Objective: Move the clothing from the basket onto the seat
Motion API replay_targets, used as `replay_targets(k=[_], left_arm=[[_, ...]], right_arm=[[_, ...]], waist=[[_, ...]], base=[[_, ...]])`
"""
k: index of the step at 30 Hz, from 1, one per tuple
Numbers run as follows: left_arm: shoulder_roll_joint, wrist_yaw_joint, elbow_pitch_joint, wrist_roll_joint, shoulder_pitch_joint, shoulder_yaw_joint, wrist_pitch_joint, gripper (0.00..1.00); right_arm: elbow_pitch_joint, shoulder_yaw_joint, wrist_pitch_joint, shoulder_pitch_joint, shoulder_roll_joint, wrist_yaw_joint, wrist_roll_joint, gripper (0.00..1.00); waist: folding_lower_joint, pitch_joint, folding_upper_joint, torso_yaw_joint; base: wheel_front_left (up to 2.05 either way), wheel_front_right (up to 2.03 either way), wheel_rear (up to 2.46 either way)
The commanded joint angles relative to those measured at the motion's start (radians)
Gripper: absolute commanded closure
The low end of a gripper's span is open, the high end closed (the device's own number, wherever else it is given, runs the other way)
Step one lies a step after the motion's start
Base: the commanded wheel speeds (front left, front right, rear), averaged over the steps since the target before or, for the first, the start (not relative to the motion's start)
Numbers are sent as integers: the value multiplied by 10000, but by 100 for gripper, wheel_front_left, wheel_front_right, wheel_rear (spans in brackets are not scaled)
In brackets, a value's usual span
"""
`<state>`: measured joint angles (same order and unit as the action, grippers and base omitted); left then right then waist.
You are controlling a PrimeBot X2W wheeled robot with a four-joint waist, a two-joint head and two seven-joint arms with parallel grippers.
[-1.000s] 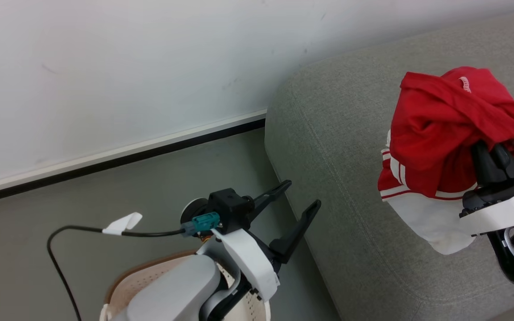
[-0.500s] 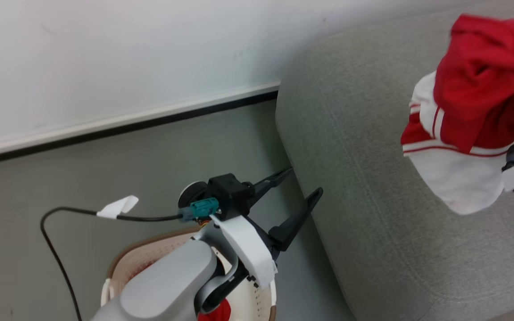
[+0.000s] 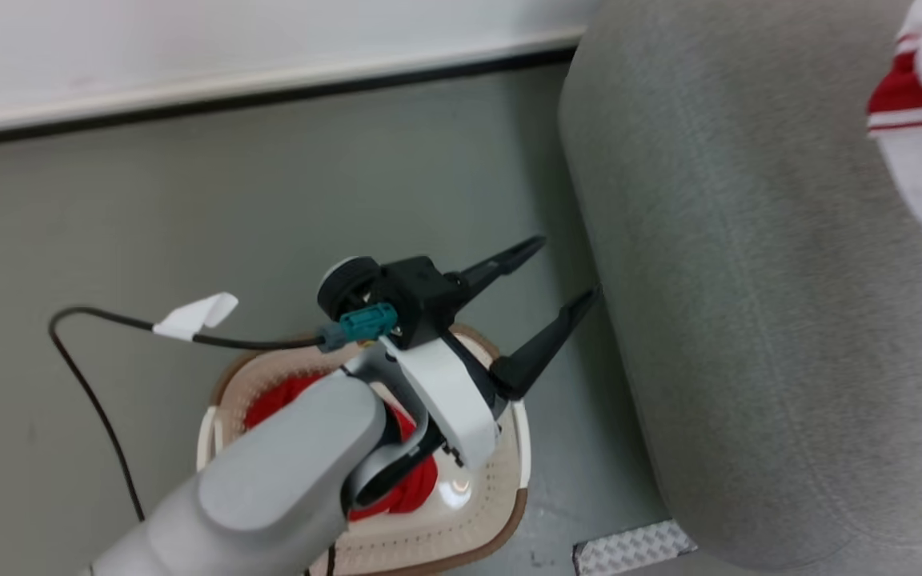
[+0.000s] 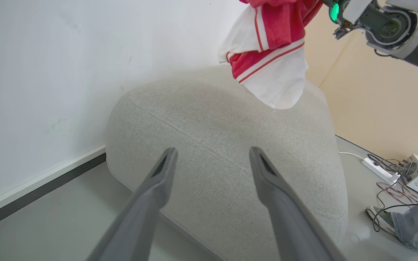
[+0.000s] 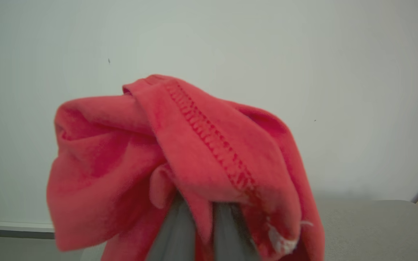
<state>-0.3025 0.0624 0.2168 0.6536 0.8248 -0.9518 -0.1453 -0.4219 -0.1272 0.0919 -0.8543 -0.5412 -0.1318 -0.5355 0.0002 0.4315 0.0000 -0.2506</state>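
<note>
- Pinches clothing [image 5: 122, 163] in the right hand [image 5: 203, 235], high over the seat [image 3: 749, 280] at right; not laid down yet.
- Hovers left hand [image 3: 565, 270] spread, empty, over the basket [image 3: 509, 512].
- Leaves more red clothing inside it.

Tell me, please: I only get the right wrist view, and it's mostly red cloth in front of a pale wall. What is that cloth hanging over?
Observer: The left wrist view shows the held garment hanging over the seat, with a white part at its lowest end.
Operator: Is there anything else to move?
Observer: Yes. In the head view, more red clothing lies in the basket, which stands on the floor beside the seat.
Operator: And the other hand?
Observer: The left gripper is open and empty, above the basket's rim on the side nearest the seat.
</note>
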Motion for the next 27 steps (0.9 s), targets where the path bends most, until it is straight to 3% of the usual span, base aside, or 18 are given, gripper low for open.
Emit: replay_targets(k=[1, 6, 13, 24, 25, 26, 27], left_arm=[[-151, 44, -93, -88, 222, 46, 8, 0], [-174, 86, -286, -281, 674, 38, 69, 0], [-138, 82, -238, -469, 971, -12, -29, 0], [-30, 136, 220, -258, 881, -16, -351, 0], [-6, 130, 252, -246, 876, -21, -361, 0], [17, 132, 281, -224, 859, -24, -387, 0], [28, 112, 315, -205, 838, -18, -423, 0]], right_arm=[[-103, 35, -99, -292, -178, 22, -119, 100], [-505, -114, -393, -717, -863, 22, 130, 100], [-1413, -172, -783, -920, -1325, 22, 52, 100], [-2934, -715, -2806, -658, -1417, 22, -570, 100], [-3040, -764, -2958, -665, -1442, 22, -580, 82], [-3120, -792, -3067, -666, -1436, 22, -610, 53], [-3210, -795, -3177, -664, -1411, 22, -633, 4]], waist=[[-2, 735, 0, 439], [-2, 1509, 0, 800], [-2, 2048, 0, 1122], [-2, 1865, 0, 1353], [-2, 1828, 0, 1365], [-2, 1780, 0, 1376], [-2, 1727, 0, 1383]], base=[[0, 0, 0], [0, 0, 0], [0, 0, 0], [0, 0, 0], [0, 0, 0], [0, 0, 0], [0, 0, 0]])
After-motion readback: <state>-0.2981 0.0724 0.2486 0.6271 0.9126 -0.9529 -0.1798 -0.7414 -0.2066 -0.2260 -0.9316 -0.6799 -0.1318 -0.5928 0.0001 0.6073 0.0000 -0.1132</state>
